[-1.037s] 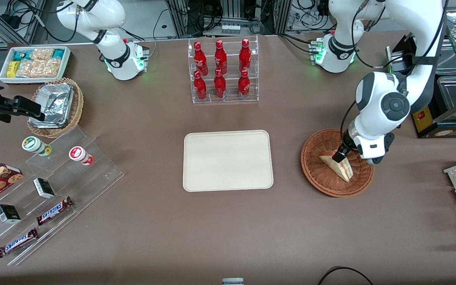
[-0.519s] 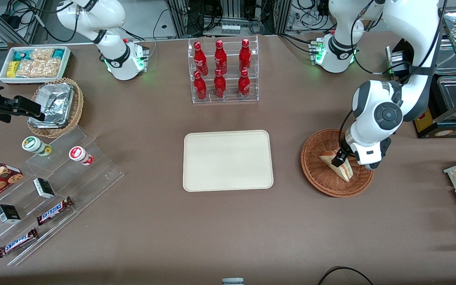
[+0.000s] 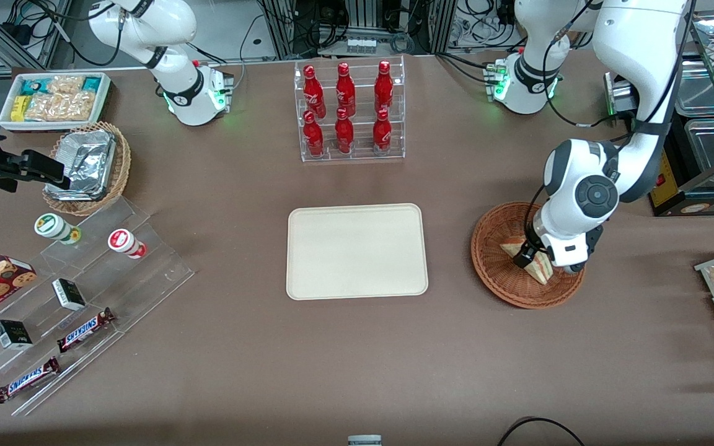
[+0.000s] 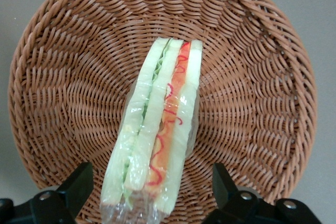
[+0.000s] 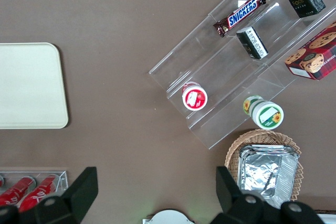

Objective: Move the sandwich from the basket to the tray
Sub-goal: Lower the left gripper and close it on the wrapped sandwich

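Jaws of gripper (image 4: 149,192) straddle sandwich (image 4: 157,129) in basket (image 4: 252,77).

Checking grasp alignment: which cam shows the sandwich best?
Left wrist view: the sandwich is in the middle, filling layers clear, lying in the basket with the open pincer straddling it. Front view shows only part of it under the arm. Right wrist view doesn't show it.

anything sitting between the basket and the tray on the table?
No. Front view shows only bare brown tabletop between the basket and the tray. The open gripper is above the basket, fingers straddling the sandwich, seen in the left wrist view.
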Motion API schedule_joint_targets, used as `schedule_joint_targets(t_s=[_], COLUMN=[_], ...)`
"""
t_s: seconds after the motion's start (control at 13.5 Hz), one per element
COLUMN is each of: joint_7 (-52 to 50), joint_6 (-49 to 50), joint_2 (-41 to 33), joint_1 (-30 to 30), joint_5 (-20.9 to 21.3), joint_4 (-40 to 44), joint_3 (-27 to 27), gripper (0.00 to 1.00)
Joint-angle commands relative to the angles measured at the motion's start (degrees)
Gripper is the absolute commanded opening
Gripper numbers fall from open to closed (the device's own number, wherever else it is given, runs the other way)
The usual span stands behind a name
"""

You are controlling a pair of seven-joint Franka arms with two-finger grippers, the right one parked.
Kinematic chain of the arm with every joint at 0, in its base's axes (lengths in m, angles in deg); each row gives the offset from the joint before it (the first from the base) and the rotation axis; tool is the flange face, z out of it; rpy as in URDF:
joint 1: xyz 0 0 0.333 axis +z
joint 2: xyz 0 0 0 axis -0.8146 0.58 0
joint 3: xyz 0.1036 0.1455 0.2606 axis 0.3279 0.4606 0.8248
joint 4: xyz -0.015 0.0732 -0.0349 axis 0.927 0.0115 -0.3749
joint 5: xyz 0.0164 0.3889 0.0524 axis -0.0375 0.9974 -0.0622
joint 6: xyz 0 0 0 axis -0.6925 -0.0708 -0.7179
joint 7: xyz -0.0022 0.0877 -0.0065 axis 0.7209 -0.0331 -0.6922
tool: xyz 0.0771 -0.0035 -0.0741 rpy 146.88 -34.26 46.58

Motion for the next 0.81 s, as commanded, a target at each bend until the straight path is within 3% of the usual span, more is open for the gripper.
schedule_joint_targets(t_s=[0.0,0.15,0.22,0.37,0.74], joint_7=[-2.0,-2.3,-2.1,-1.7,-0.8], joint_6=[-0.6,-0.3,0.0,1.7,18.1], joint_2=[1.6,1.7,1.5,1.0,1.2], joint_1=[-0.5,-0.5,-0.5,-0.5,-3.6], joint_5=[1.8,1.9,1.9,1.9,2.0], joint_4=[1.1,1.1,1.1,2.0,14.2], joint_3=[0.2,0.2,0.3,0.2,0.0], gripper=[0.89,0.23,0.00,0.00,0.00])
